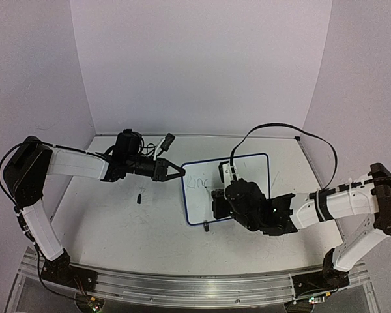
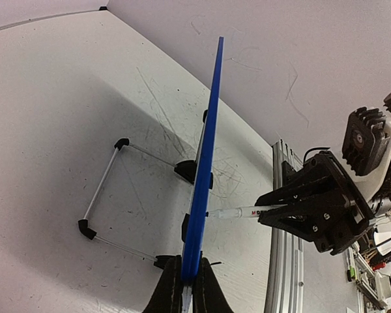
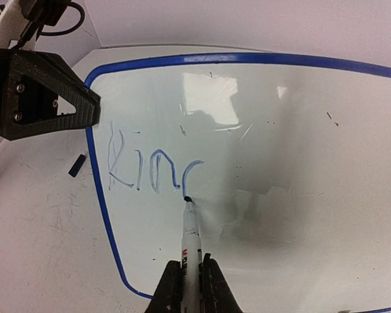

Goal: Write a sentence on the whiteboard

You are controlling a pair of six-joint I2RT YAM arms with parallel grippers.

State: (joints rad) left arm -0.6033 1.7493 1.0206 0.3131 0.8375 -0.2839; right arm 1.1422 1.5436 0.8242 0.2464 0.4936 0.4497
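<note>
- Blue frame first: the whiteboard (image 1: 199,205) sits just right of centre in the overhead view, propped on its wire stand (image 2: 104,189).
- The left gripper (image 2: 189,279) comes in from 9 o'clock and is pinched tight on the board's left edge. In its own camera the board runs edge-on straight up toward 12.
- The right gripper (image 3: 189,279) is clamped on a marker (image 3: 191,228). The pen's long axis points to 12 o'clock from the fingers, and its tip touches the board face.
- The sentence (image 3: 150,169) has only begun: I read "Kin" and an open curve that I judge to be the start of the next letter. It sits in the board's upper left part.
- What the next stroke turns on: the tip rests at the foot of that curve, and bare board stretches toward 3 o'clock. I judge the writing should carry on that way along the board's long side.
- The right arm is the one on the writing face. The left only steadies the board.
- Hard to see: the right arm covers the board's lower right from overhead, and the left wrist view shows none of the writing face.
- Glare and the arm's reflection muddy the middle of the board in the right wrist view.
- A small dark piece (image 1: 139,197) lies on the table at 9 o'clock of the board. It may be the pen's cap, but it is too small to tell.
</note>
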